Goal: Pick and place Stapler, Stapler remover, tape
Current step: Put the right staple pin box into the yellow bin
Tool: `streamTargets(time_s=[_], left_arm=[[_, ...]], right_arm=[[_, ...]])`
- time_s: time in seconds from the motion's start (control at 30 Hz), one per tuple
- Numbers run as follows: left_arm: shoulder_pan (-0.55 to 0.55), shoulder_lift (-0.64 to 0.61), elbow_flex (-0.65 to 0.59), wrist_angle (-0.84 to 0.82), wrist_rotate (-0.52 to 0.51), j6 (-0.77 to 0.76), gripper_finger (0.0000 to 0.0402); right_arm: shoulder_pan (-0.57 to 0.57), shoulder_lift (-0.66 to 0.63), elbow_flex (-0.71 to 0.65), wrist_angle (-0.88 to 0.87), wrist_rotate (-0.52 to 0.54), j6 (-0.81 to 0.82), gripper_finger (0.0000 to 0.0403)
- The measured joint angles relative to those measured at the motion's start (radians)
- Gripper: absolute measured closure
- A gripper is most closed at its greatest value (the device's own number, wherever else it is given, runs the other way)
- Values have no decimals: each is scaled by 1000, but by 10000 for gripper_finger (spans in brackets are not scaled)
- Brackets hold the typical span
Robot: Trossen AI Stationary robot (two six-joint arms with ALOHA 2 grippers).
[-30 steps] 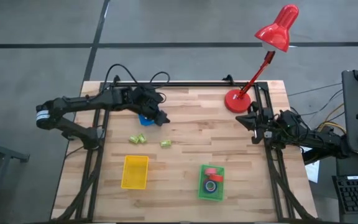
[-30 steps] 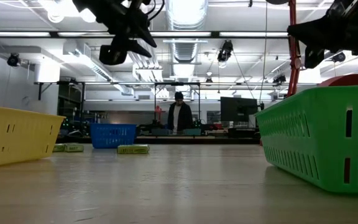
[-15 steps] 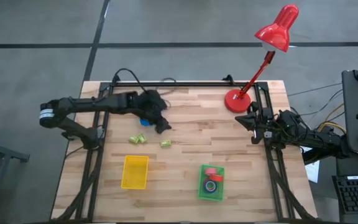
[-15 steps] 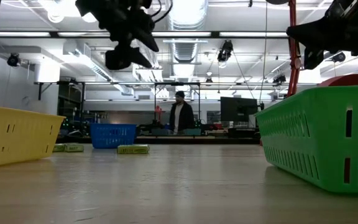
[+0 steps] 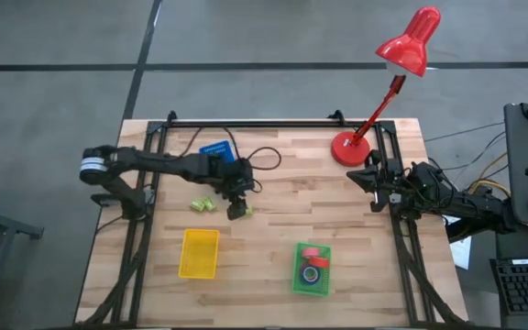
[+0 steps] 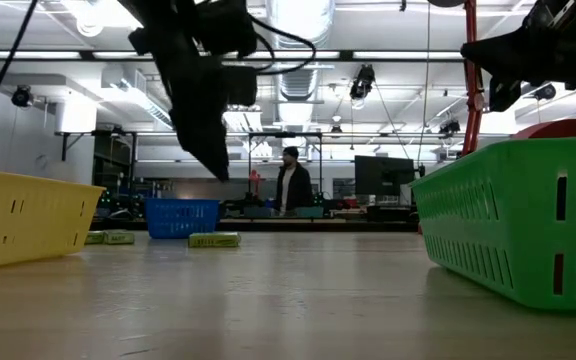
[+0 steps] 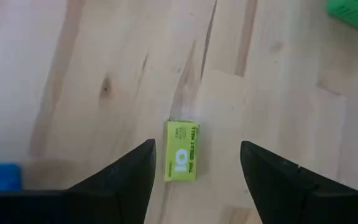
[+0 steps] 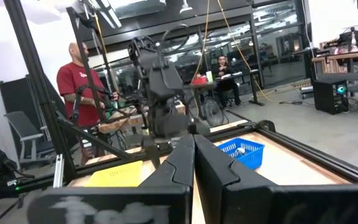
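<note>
Staple box (image 7: 181, 160) sits centred between your left gripper's (image 7: 194, 163) spread jaws; descend straight, then pinch its long sides. Right gripper's (image 8: 193, 163) jaws are pressed together.

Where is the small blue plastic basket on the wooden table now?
In the high view the small blue basket sits on the table's far left part, just behind the left gripper, which is open.
</note>
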Motion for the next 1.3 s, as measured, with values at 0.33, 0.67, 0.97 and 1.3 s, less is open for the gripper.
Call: streamTargets(time_s=[0.33, 0.67, 0.97, 1.3], left_arm=[[-24, 141, -5, 30, -22, 30, 165], [-45, 199, -9, 53, -139, 27, 167], [-50, 205, -9, 75, -87, 49, 167], [-50, 233, -10, 79, -91, 50, 168]], right_arm=[[0, 0, 0, 0, 0, 0, 394], [0, 0, 0, 0, 0, 0, 394], [0, 0, 0, 0, 0, 0, 394], [0, 0, 0, 0, 0, 0, 394]])
